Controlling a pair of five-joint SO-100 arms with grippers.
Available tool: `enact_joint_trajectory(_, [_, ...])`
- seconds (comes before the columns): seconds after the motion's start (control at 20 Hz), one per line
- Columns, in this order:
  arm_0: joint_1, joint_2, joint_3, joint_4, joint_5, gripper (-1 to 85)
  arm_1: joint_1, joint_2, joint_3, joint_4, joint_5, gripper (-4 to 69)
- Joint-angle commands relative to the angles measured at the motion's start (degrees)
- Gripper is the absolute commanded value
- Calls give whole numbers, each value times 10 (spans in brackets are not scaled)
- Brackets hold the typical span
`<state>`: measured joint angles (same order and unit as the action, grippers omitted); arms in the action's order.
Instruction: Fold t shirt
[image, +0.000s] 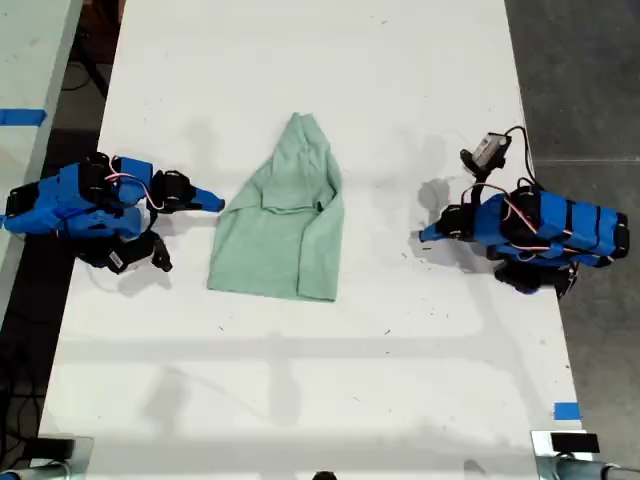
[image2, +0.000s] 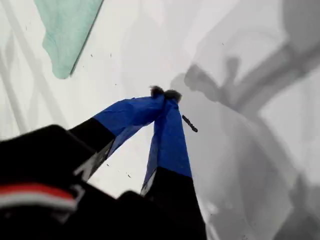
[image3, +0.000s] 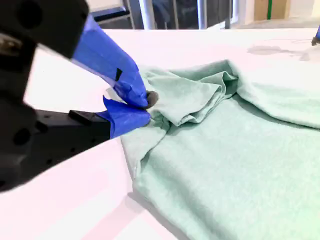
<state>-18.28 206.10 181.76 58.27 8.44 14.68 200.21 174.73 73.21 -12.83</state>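
One t shirt (image: 283, 232) of pale sage-green knit cotton lies near the middle of a smooth white table (image: 330, 400), midway between two blue-and-black arms. The cloth is plain, without print, and softly wrinkled; it has been gathered into a rough house shape, with a straight lower hem toward the exterior view's bottom and a narrowed, rumpled peak toward that view's top, and one folded flap lies across its upper half. In the second wrist view the fabric (image3: 235, 150) shows a fine, matte weave and rolled, layered folds at its near edge. My second gripper (image3: 142, 111), at the exterior view's left (image: 212, 203), has two fingers wrapped in glossy blue tape with small dark pads at their tips; its jaws are pinched together on the edge of the shirt, a fold of cloth sitting between the tips. My first gripper (image2: 165, 93), at the exterior view's right (image: 428, 236), carries the same blue tape over black plastic; its two tips meet with nothing between them, resting just above bare tabletop and well apart from the shirt, whose corner (image2: 67, 30) shows at the edge of the first wrist view. Two strips of blue tape (image: 566, 410) mark the surfaces: one on the table, one on a neighbouring one.
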Motion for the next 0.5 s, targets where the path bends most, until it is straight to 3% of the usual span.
enact_joint_trajectory(0.0, [-6,4,2,-2,-5,-1,-6,6,22,2,8,-19])
enact_joint_trajectory(0.3, [-7,4,2,-2,-6,-1,4,6,24,-9,5,-18])
enact_joint_trajectory(0.35, [-7,4,2,-2,-6,-1,10,6,26,-45,-32,-17])
enact_joint_trajectory(0.45, [-7,4,2,-2,-6,-1,7,6,21,-53,-71,-17])
